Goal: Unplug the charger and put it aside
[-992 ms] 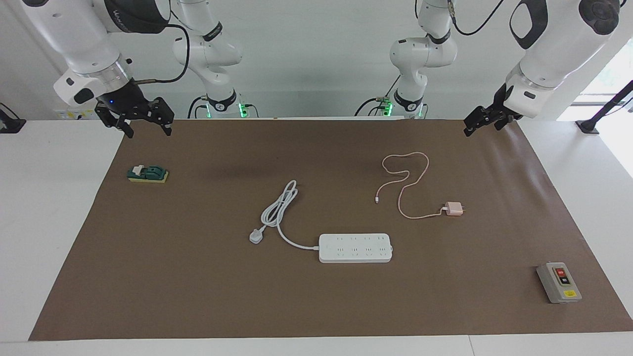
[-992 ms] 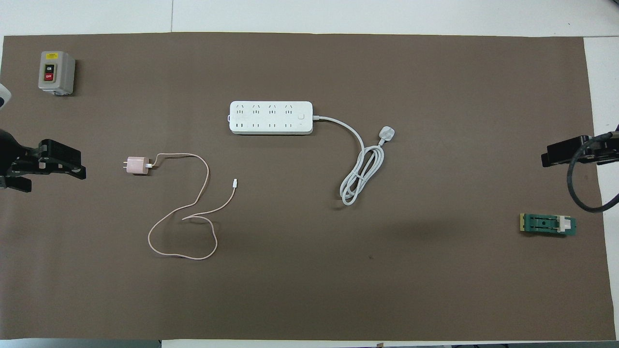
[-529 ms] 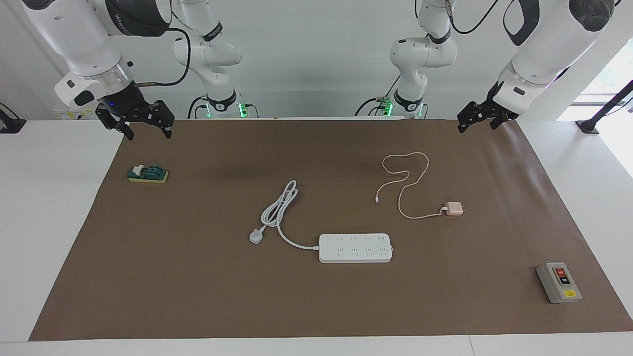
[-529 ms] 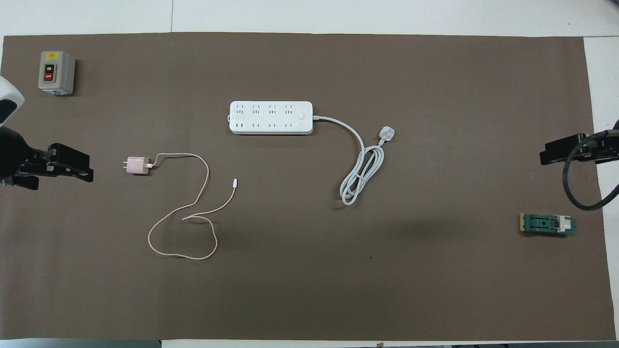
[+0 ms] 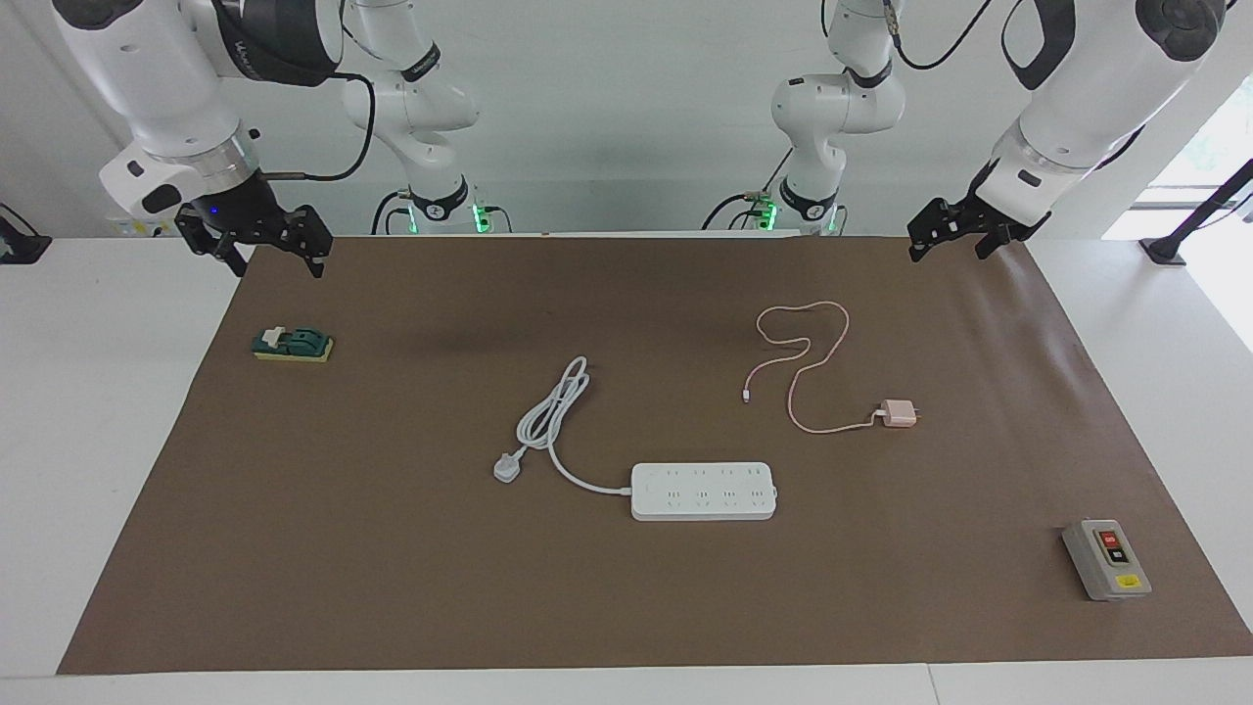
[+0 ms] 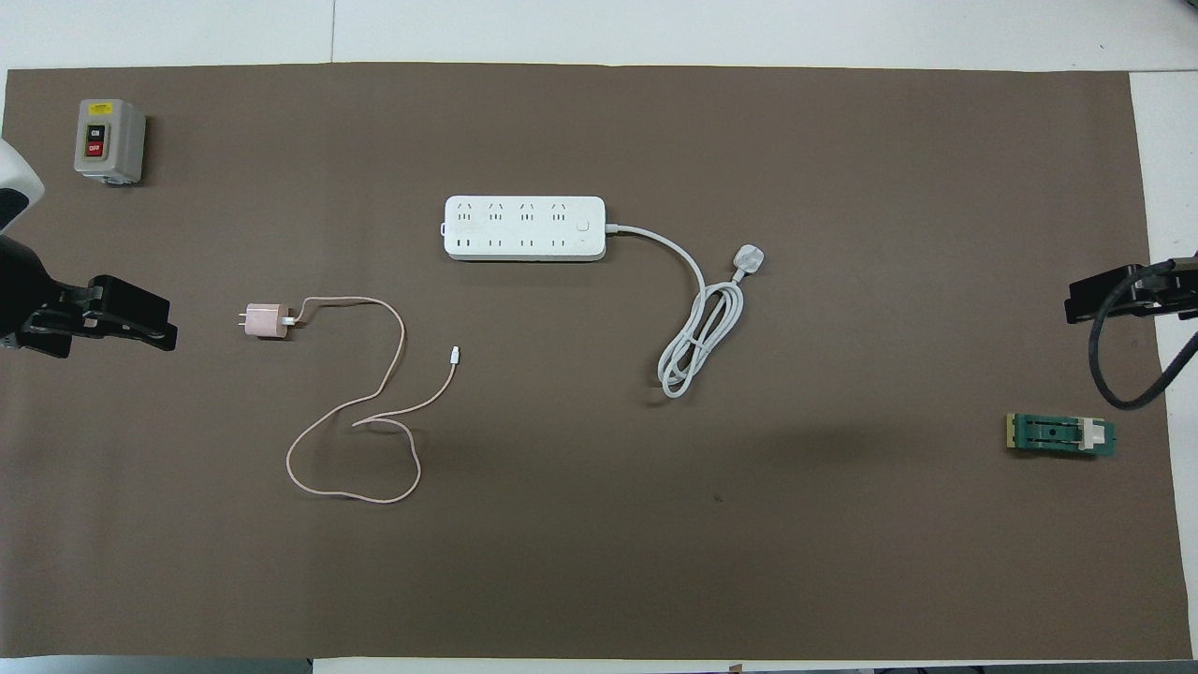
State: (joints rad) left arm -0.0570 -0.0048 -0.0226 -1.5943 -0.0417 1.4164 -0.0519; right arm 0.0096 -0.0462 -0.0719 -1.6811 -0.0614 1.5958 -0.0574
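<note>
the charger (image 5: 898, 413) lies flat on the brown mat (image 5: 626, 607), already out of the power strip (image 5: 703, 491) and apart from it, nearer to the robots than the strip and toward the left arm's end of the table; taking the strip as the centre of a clock in the facing view, the cube sits at about one o'clock. its thin pink cable (image 5: 803, 352) leaves the cube and wanders in loose loops toward the robots, the free plug end lying at about nine o'clock from the cube. the cube looks small, light and hard-shelled, probably smooth plastic that could skid or pivot on the mat if pushed from one side only, so a firm pinch across two flat faces of the body seems the place to take it, clear of the prongs and of the cable joint. the cable is limp and will trail, and it offers no firm hold. the left gripper (image 5: 954, 233) hangs over the mat's edge nearest the robots, at about one o'clock from the charger, and its fingers stand wide open. the right gripper (image 5: 259, 247) waits with fingers spread wide, empty, over the mat's corner at the right arm's end, above the small green block (image 5: 293, 345). a grey switch box (image 5: 1106, 558) sits at about four o'clock from the charger.
</note>
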